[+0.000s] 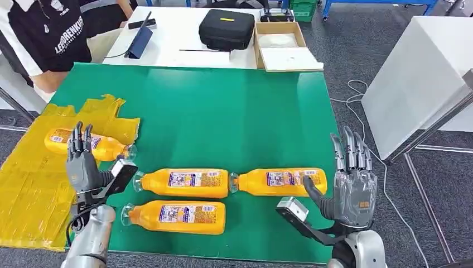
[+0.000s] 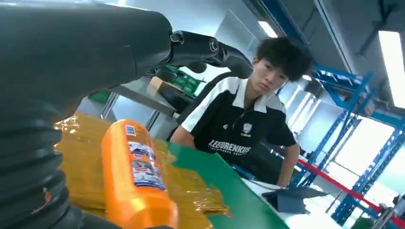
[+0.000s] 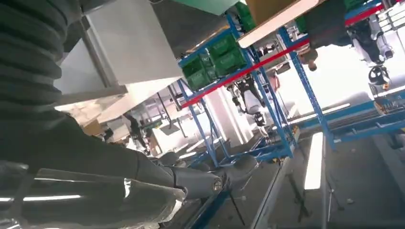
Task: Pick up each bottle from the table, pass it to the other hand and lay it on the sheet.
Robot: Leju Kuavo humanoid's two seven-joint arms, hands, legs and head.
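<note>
**Green worktop, three bottles still to move**

Green worktop (image 1: 223,111) holds three orange bottles lying on their sides. One bottle (image 1: 89,144) lies on the yellow sheet (image 1: 33,184) at 9 o'clock. The left hand (image 1: 82,162) hovers just beside it, fingers apart, holding nothing. The right hand (image 1: 351,187) is spread wide and holds nothing, just beside the nearest bottle (image 1: 279,181) at 4 o'clock. These bottles look full, so likely heavy, smooth and ready to roll. Grab round the fat middle, not the thin neck.

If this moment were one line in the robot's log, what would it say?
left hand: open, above sheet | right hand: open | bottle on sheet: one | bottles on table: three
</note>
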